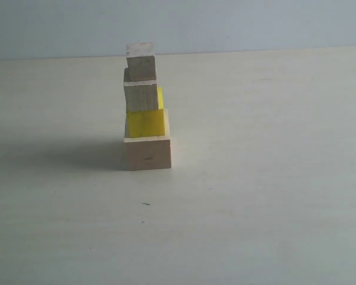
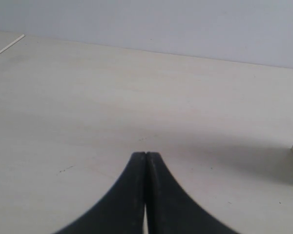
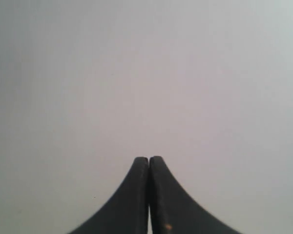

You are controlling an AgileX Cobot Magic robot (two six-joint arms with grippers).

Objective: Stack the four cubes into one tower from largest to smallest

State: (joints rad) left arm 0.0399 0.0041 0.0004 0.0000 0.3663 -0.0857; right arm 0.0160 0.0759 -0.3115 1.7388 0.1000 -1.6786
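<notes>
tower [image 1: 143, 102] standing, yellow cube [image 1: 146, 124] seemingly offset

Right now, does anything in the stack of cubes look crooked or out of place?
Yes, slightly. The yellow cube, medium wood cube and small wood cube all sit toward the left edge of the large wood cube, not centred. A yellow strip also shows beside the medium one, so those two look misaligned.

Four-cube tower [image 1: 145, 113] upright (yellow second)
</notes>
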